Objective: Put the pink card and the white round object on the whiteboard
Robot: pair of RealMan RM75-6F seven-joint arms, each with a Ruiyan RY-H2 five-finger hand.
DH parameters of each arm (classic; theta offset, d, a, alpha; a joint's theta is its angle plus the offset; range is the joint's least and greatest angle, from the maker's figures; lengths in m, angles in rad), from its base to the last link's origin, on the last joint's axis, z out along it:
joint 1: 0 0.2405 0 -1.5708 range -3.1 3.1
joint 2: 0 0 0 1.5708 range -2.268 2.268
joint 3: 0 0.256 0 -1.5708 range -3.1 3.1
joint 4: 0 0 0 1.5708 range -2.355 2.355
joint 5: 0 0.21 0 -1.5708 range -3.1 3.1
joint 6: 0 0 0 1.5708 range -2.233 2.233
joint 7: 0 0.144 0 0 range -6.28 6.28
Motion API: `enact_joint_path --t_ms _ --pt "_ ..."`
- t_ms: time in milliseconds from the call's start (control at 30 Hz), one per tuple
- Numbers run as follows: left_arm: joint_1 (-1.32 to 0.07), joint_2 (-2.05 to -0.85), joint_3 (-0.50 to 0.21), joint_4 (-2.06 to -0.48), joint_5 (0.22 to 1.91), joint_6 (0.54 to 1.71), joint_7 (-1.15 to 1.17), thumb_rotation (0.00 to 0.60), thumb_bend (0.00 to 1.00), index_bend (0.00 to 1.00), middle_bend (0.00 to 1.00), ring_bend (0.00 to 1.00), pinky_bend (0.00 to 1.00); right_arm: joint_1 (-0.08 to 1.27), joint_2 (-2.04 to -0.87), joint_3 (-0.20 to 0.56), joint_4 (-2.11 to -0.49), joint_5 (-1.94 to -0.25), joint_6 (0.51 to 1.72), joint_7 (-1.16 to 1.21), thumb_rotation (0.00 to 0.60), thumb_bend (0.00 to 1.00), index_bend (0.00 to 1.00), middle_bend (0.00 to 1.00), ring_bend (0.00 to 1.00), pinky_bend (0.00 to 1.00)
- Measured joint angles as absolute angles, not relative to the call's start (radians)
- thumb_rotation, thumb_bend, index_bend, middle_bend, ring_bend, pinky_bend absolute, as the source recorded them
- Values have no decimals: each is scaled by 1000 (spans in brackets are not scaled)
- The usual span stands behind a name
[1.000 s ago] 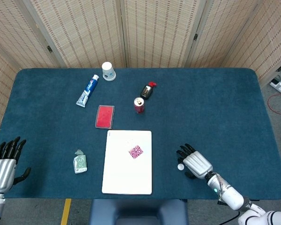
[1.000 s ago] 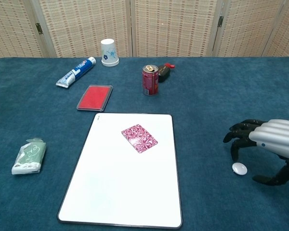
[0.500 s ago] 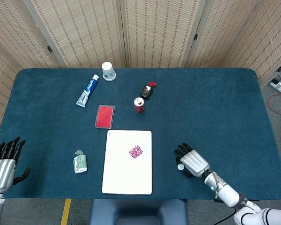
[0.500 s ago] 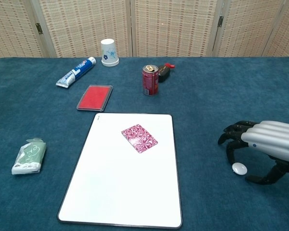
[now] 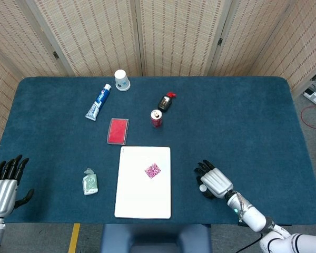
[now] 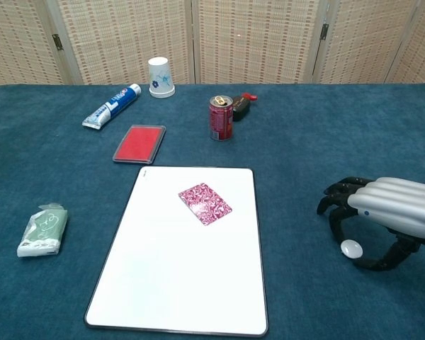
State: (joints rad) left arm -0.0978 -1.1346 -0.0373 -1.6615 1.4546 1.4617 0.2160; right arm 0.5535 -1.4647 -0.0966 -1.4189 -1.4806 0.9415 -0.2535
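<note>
disc (image 6: 351,247): small, white and round, lying on the tabletop near the front edge, right of the whiteboard and well apart from it; it has not moved from a second ago.
right hand (image 6: 382,216): arched over the disc, palm down, fingers curled toward the cloth on the disc's left and far side, thumb low on its right; nothing is held yet, and contact with the disc cannot be told. It has slid leftward over the last second, so the disc now sits at the fingertips, between thumb and fingers.
card (image 6: 205,203): pink, patterned, lying flat on the far half of the whiteboard, turned askew; unchanged.
whiteboard (image 6: 163,283): flat at the front middle of the tabletop, one short side near the front edge; unchanged.
left hand (image 5: 5,184): at the front left corner, raised above the tabletop, fingers apart and holding nothing; no shift seen.
red case (image 6: 139,143): just beyond the whiteboard's far left corner.
can (image 6: 220,117): upright, beyond the whiteboard's far edge, beside a dark bottle (image 6: 241,105).
toothpaste (image 6: 112,105): lying toward the far left, near an upturned cup (image 6: 160,76).
green packet (image 6: 42,229): left of the whiteboard, near the front.
</note>
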Motion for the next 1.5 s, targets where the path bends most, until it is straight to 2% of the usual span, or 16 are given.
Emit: enact_joint_path --t_ms 200,400,533,833,1400,1500 --pt "-97 -1133 -37 -1663 1457 1464 216 600 342 75 54 88 0 582 -1461 -55 -1448 -1477 929 -249 535 363 499 219 65 0" --pt "-95 -1133 -34 -1664 1460 1467 216 600 342 75 54 88 0 658 -1489 27 -1466 -1445 872 -276 534 363 499 219 64 0" --pt "-90 -1128 -34 -1667 1458 1472 216 600 342 74 54 88 0 723 -1544 85 -1459 -1393 811 -319 533 363 499 216 60 0" --pt "-81 -1110 -37 -1675 1455 1487 209 600 342 75 54 88 0 847 -1675 164 -1379 -1253 718 -424 534 363 499 210 60 0" --pt "-73 -1113 -35 -1661 1452 1487 197 600 342 75 54 88 0 949 -1771 187 -1280 -1106 700 -526 533 363 434 198 48 0" --pt "-73 -1114 -35 -1658 1451 1486 193 600 342 75 54 88 0 962 -1783 186 -1266 -1098 703 -534 532 363 381 196 48 0"
